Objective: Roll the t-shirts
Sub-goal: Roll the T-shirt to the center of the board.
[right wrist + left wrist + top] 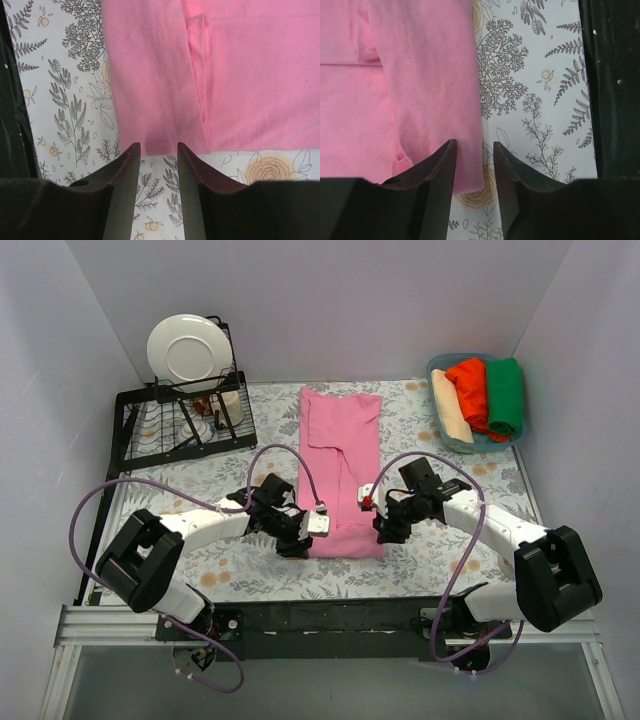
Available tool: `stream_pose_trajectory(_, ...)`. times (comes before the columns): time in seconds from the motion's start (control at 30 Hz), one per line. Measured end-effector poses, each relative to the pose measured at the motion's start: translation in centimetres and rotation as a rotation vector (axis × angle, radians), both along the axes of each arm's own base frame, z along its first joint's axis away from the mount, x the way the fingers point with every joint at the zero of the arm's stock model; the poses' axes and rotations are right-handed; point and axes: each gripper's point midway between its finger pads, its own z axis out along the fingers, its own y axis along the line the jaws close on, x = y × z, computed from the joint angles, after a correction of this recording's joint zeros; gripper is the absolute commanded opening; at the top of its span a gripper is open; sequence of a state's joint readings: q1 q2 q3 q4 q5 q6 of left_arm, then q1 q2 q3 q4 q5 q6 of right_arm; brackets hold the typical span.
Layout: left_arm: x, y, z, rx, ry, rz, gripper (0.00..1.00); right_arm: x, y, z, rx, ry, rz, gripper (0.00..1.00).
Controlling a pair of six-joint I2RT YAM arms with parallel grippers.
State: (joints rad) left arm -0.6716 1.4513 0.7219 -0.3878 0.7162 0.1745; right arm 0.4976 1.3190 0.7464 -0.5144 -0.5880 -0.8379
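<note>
Where the top view looks down, the pink t-shirt point(340, 460) lies folded lengthwise on the worktop point(240, 575), left claw point(303, 538) and right claw point(385, 525) at its near corners. Left wrist: claw parted over the shirt's corner. Right wrist: claw parted at the hem.

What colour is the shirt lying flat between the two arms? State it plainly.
The shirt is plain bright pink, clearest in the top external view.
</note>
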Motion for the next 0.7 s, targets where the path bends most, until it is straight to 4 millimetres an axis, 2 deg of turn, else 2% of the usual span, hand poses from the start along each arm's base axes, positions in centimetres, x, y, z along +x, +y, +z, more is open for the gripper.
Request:
stream_pose_trajectory(0.07,0.0,0.1,-0.7,0.018,0.013,0.001,0.35,0.0,0.0,-0.3,-0.004,0.006,0.002,0.43)
stream_pose_trajectory(0.2,0.9,0.2,-1.5,0.046,0.030,0.029,0.44,0.0,0.0,-0.8,-0.012,0.023,0.007,0.43)
stream_pose_trajectory(0.3,2.8,0.3,-1.3,0.053,0.053,0.092,0.48,0.0,0.1,-1.1,-0.014,0.033,0.011,0.43)
stream_pose_trajectory(0.33,3.6,0.4,-1.2,0.056,0.063,0.115,0.54,0.1,0.2,-1.1,-0.014,0.033,0.013,0.43)
stream_pose_trajectory(0.47,6.3,0.9,-0.3,0.058,0.081,0.183,0.57,0.4,0.3,-1.0,-0.011,0.026,0.021,0.43)
stream_pose_trajectory(0.6,5.8,1.4,0.4,0.057,0.107,0.189,0.57,0.5,0.4,-1.0,-0.010,0.021,0.025,0.43)
stream_pose_trajectory(0.7,5.1,1.2,2.0,0.023,0.101,0.173,0.57,0.5,0.4,-0.9,-0.010,0.017,0.025,0.44)
